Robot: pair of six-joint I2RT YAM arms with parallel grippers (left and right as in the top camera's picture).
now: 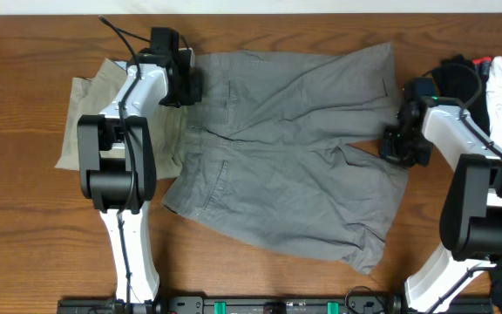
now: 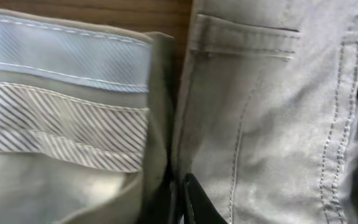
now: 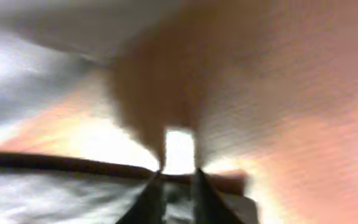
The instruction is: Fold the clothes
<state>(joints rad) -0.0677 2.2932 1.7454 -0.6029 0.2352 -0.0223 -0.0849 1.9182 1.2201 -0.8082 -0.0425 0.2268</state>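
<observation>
The grey shorts (image 1: 286,148) lie spread flat mid-surface (image 1: 24,235), stopping short of the far edge. The khaki shorts (image 1: 85,113) lie beside them toward the left edge. The right jaws are opening at the grey shorts' right hem; the left jaws sit at the waistband, shut.

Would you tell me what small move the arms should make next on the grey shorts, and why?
Probably close the right gripper on the cloth: the grey shorts lie flat and unfolded, the left gripper sits at their waistband corner and the right gripper at a leg hem, so gripping comes before folding.
</observation>
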